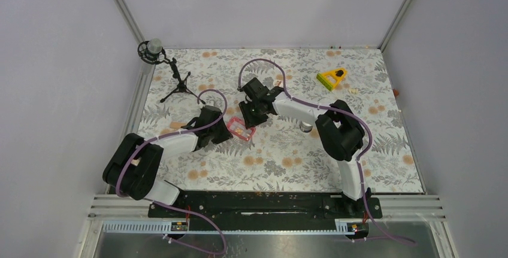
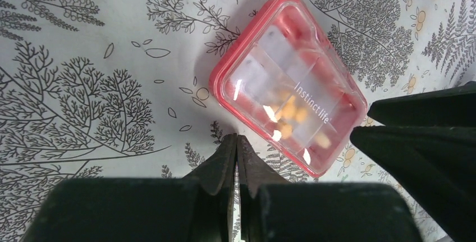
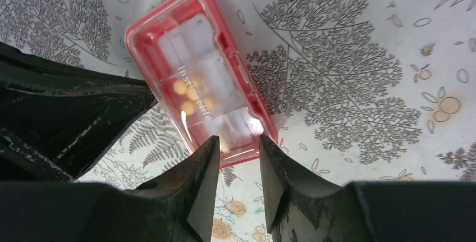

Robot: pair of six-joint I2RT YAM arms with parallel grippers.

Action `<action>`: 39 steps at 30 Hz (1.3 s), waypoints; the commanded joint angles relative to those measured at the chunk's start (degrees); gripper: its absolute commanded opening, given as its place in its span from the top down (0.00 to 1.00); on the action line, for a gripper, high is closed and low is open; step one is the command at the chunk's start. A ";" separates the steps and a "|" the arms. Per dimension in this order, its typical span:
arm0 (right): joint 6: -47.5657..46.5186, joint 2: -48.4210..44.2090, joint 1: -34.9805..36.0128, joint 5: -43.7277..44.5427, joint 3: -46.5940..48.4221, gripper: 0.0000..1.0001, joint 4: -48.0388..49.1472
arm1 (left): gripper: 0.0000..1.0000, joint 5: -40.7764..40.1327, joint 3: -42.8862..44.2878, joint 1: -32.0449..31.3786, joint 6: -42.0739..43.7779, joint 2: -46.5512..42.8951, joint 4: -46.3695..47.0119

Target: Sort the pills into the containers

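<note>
The red-pink pill tray (image 1: 241,129) lies on the flowered cloth between both grippers, with its clear printed lid over it. Several yellow-orange pills (image 2: 289,113) lie in its middle compartment, and they also show in the right wrist view (image 3: 188,97). My left gripper (image 2: 237,139) is shut and empty, with its tips just beside the tray's (image 2: 289,82) long edge. My right gripper (image 3: 238,141) is open a narrow way and hovers over the near end of the tray (image 3: 193,68); its fingers show dark at the right of the left wrist view (image 2: 426,135).
A yellow wedge-shaped tool (image 1: 332,78) lies at the back right. A microphone on a small tripod (image 1: 168,72) stands at the back left. A small white round object (image 1: 307,127) shows partly under the right arm. Walls and frame posts enclose the table.
</note>
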 commanded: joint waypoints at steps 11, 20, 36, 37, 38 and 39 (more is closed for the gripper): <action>-0.23 -0.93 1.01 2.78 1.84 0.41 -2.35 | 0.64 -5.63 -5.34 0.15 -1.66 -14.38 3.48; -0.70 2.20 1.74 6.70 1.74 0.38 -3.72 | 0.54 -3.11 -2.72 1.80 -3.06 -8.11 7.66; -1.24 3.37 2.75 10.32 0.65 0.40 -5.70 | 0.54 1.32 -2.43 3.58 -4.76 -0.70 11.55; -1.27 3.38 2.75 10.22 0.53 0.41 -5.65 | 0.55 1.14 -2.07 3.59 -4.82 -0.05 10.72; -1.35 3.43 2.79 10.16 0.49 0.41 -5.72 | 0.58 0.82 -1.73 3.58 -4.90 0.68 9.51; -1.37 3.49 2.91 10.24 0.39 0.41 -5.66 | 0.61 0.42 -1.54 3.58 -5.24 1.24 8.24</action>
